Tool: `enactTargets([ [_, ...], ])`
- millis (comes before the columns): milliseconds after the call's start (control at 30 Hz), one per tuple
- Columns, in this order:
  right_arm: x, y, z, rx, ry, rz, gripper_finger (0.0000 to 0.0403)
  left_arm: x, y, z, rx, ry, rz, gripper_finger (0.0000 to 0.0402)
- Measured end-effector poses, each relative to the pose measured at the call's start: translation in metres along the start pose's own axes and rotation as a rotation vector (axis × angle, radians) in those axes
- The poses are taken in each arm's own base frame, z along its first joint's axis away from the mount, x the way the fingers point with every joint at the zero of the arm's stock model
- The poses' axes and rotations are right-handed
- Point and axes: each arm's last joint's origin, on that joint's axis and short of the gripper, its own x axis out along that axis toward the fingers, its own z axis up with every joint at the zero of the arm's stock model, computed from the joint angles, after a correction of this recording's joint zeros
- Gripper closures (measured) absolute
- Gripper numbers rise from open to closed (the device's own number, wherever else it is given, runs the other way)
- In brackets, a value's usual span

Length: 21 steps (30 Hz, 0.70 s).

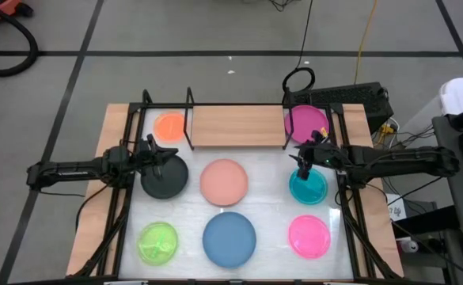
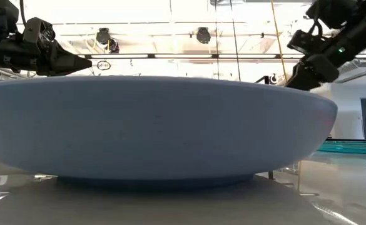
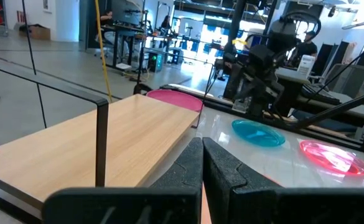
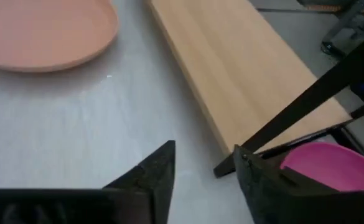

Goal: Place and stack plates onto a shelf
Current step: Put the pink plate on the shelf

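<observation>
Hovering near the far rim of the black plate (image 1: pixel 165 176), the left gripper (image 1: pixel 159 154) sits pinched shut and empty — right gripper (image 1: pixel 305 161) parted — plates look light, stiff, slick; grip the rim.

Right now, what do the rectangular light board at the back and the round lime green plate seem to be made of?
The rectangular light board looks like pale wood or laminate, matte, with visible grain. The round lime green plate looks like translucent glossy plastic, showing bright glints.
</observation>
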Motion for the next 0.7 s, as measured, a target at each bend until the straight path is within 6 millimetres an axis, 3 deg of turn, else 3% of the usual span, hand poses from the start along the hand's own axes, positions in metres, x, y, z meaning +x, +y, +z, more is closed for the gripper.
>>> enactTargets([
  [200, 0.01, -0.014, -0.007, -0.008, 0.18, -0.246, 0.022, 0.0, 0.0, 0.0, 0.0, 0.0, 0.0, 0.0398],
  [400, 0.027, -0.024, -0.02, 0.062, 0.317, -0.299, 0.0222, 0.0, 0.0, 0.0, 0.0, 0.0, 0.0, 0.0398],
  [700, 0.059, -0.036, -0.045, 0.026, 0.42, -0.366, 0.0222, 0.0, 0.0, 0.0, 0.0, 0.0, 0.0, 0.0398],
])
